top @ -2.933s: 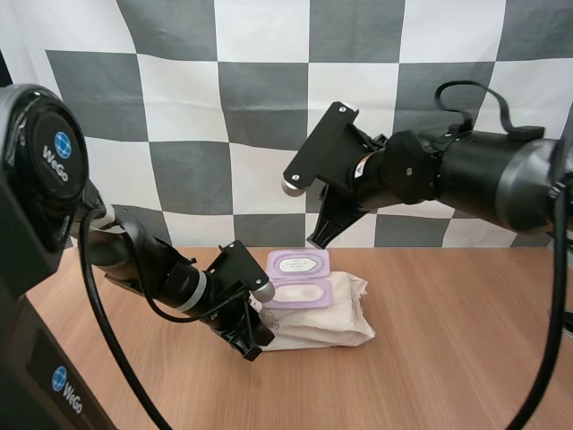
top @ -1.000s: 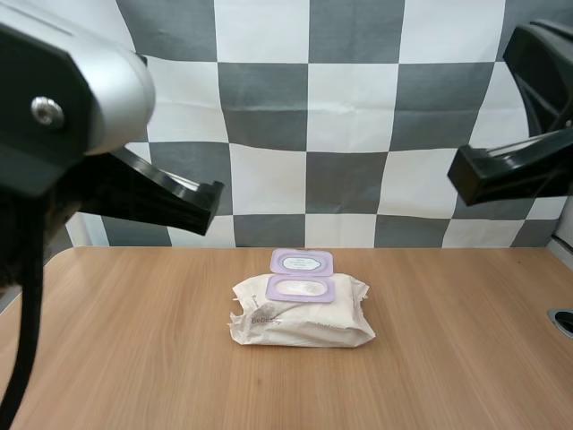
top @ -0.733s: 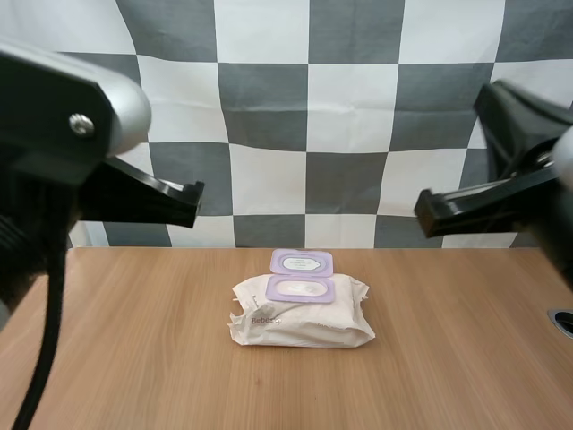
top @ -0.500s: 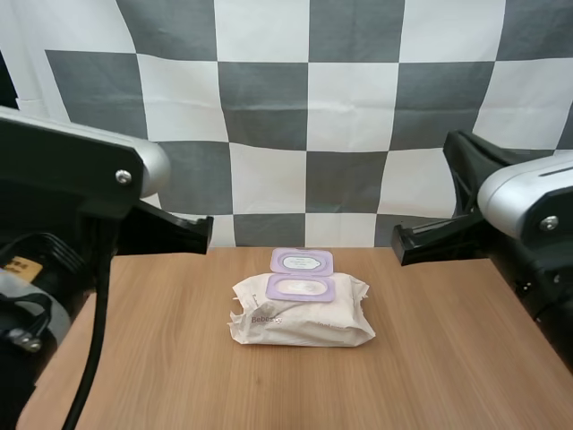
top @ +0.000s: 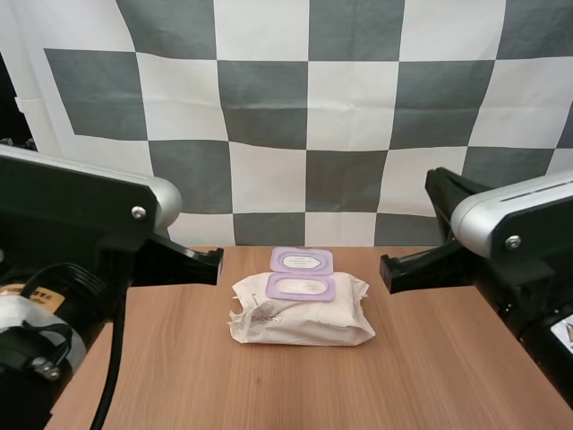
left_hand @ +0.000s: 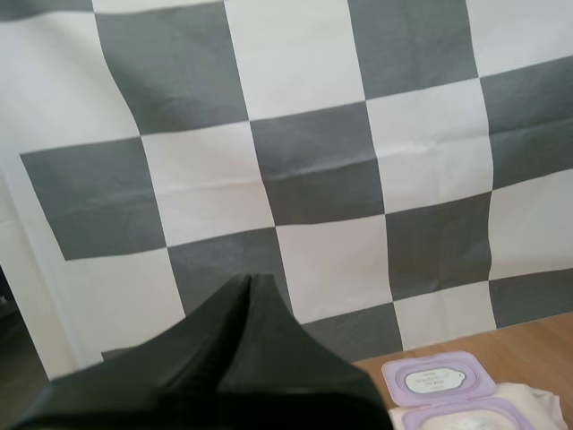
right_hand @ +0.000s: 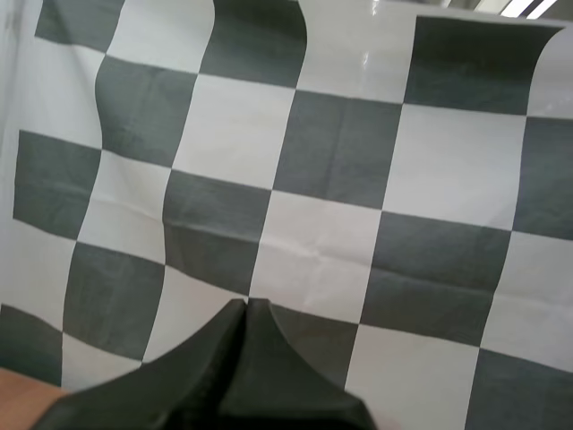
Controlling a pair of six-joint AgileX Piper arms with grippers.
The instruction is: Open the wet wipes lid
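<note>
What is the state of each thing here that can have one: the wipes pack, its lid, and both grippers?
wet wipes pack: lies flat on the table, nothing touches it.
lid: open, folded back flat behind the purple opening frame.
left gripper: shut, holds nothing, away from the pack.
right gripper: shut, holds nothing.

We see 1 piece of furniture: a wooden table (top: pixel 430 358). It is light brown, with a smooth, matte top and grain running in long streaks from front to back. Its far edge is straight and crosses the scene from left to right. Light lies soft and even over the wood, with only faint, blurred shadows. At the far left, above the table's level, a narrow dark strip (top: pixel 7 98) of room shows. We cannot tell what is in it.
</note>
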